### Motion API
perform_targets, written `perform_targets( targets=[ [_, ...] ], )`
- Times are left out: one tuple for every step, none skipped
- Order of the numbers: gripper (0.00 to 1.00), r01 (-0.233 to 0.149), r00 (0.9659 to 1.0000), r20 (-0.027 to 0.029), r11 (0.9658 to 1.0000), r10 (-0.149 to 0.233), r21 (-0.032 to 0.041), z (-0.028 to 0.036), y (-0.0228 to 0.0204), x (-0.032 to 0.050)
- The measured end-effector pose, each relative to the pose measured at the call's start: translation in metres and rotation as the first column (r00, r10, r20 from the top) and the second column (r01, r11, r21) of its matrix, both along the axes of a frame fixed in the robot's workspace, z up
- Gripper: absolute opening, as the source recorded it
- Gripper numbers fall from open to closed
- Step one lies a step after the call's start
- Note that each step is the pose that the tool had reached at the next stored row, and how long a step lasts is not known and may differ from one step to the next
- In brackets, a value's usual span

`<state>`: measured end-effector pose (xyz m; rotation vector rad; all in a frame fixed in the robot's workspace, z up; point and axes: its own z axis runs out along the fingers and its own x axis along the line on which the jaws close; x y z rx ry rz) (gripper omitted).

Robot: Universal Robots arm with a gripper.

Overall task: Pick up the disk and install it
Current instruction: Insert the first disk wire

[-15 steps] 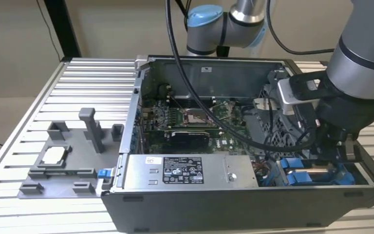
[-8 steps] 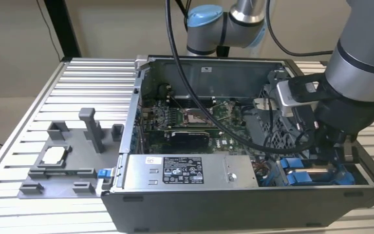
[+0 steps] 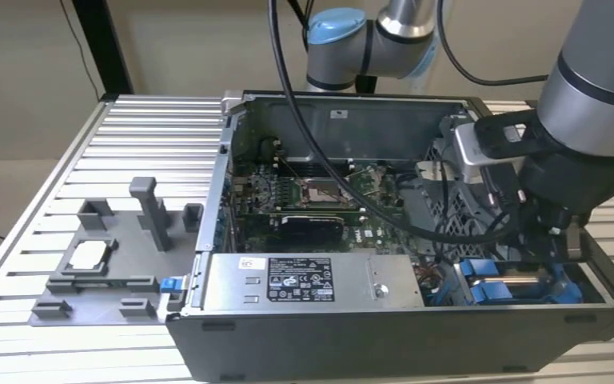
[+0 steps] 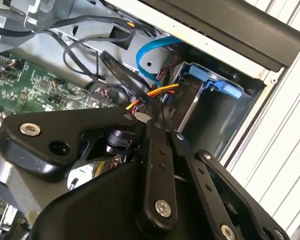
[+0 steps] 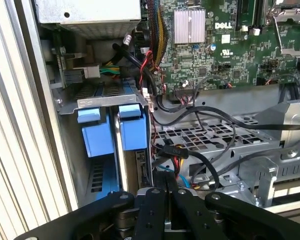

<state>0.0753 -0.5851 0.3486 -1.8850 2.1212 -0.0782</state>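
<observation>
Black linkage of the tool (image 4: 157,125) right up close in the second wrist view, its fingers drawn together with nothing pinched between them, tips hovering by the orange and yellow wires (image 4: 157,92) next to the blue-bracketed disk (image 4: 210,82) sitting in its bay. In the first wrist view, the tool (image 5: 165,192) is poised over the drive cage (image 5: 200,137), two blue brackets (image 5: 115,132) slotted side by side. In the exterior view, the arm (image 3: 590,120) reaches into the open computer case (image 3: 392,328) on the worktop (image 3: 29,352), the disk (image 3: 515,284) at the corner.
</observation>
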Motion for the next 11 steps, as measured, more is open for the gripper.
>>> perform_targets(
  targets=[
    [0.00,0.000,1.0000,-0.0004,1.0000,0.000,0.0000,0.0006,0.0000,-0.0002],
    [0.00,0.000,1.0000,-0.0003,1.0000,0.000,0.0003,0.0005,0.0000,-0.0002],
    [0.00,0.000,1.0000,-0.0004,1.0000,0.000,0.0022,0.0006,0.0000,-0.0003],
    [0.00,0.000,1.0000,0.0000,1.0000,0.000,0.0098,0.0006,0.0000,-0.0004],
    [0.00,0.000,1.0000,0.0005,0.9996,0.000,0.0269,0.0007,-0.0004,-0.0004],
    [0.00,0.000,1.0000,0.0005,0.9992,0.000,0.0402,0.0012,-0.0010,-0.0004],
    [0.00,0.000,1.0000,0.0006,0.9991,0.000,0.0430,0.0016,-0.0018,-0.0005],
    [0.00,0.000,1.0000,0.0001,0.9991,0.000,0.0433,0.0016,-0.0025,-0.0004],
    [0.00,0.000,1.0000,-0.0003,0.9991,0.000,0.0433,0.0016,-0.0031,-0.0004],
    [0.00,0.000,1.0000,-0.0005,0.9991,0.000,0.0433,0.0016,-0.0039,-0.0004],
    [0.00,0.000,1.0000,-0.0010,0.9991,0.000,0.0433,0.0017,-0.0048,-0.0004]
  ],
)
